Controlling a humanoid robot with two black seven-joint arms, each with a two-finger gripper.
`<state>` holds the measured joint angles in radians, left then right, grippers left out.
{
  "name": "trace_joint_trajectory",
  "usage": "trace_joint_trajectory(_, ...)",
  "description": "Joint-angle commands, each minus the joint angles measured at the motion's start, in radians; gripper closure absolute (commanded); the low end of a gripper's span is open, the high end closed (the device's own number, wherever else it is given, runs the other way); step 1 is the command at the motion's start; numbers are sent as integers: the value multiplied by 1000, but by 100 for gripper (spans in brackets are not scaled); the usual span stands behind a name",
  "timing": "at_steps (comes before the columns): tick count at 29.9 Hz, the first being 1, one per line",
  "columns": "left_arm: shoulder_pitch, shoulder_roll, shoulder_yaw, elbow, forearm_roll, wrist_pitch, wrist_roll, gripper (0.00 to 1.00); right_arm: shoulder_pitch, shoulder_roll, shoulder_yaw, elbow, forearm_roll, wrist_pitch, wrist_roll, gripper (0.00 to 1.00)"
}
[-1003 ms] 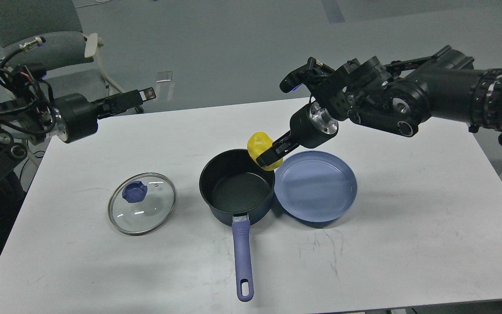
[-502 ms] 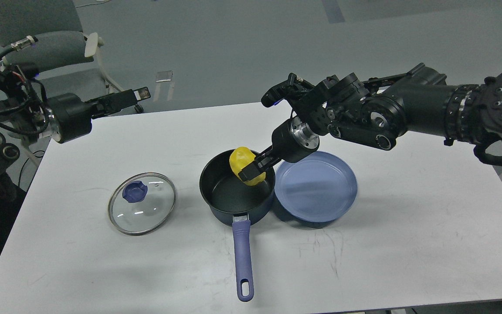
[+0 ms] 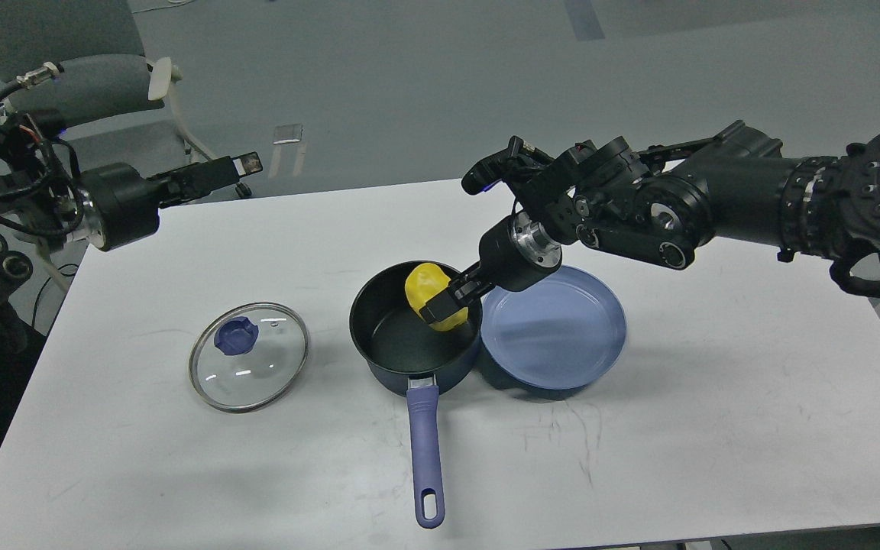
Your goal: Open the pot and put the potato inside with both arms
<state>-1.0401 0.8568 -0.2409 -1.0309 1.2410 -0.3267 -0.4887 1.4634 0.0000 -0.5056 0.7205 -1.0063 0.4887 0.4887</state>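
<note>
item: small dark-blue saucepan (image 3: 415,336), purple handle, uncovered; its glass lid (image 3: 249,356) lies apart on the white counter (image 3: 715,397) to free the mouth. right claw (image 3: 448,304) pinches the lumpy yellow potato (image 3: 428,293) over the black interior, ready for release. left claw (image 3: 245,164) lifted aside, empty; cannot tell whether it is open or closed.

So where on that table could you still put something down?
Bare table lies right of the plate, left of the lid, and along the near edge either side of the pot handle. Crowded: the middle, where pot and plate touch under the right gripper.

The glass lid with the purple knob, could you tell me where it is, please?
The glass lid lies flat on the white table, left of the dark-blue pot.
</note>
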Motion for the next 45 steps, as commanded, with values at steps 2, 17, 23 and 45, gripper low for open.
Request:
trace_joint_trajectory(2,0,-1,0,0,0,0,0,2,-5,0,10,-9,0,0,0,16)
trace_joint_trajectory(17,-43,2,6,-49,14,-20,0,2,11,-30,142,-12,84,0,0,4)
trace_joint_trajectory(23,-147,4,14,-119,70,-87,0,2,-9,-193,226,-7,193,0,0,4)
trace_joint_trajectory(45,-141,-156,11,-176,3,-108,0,2,-658,-548,956,42,629,0,0,3)
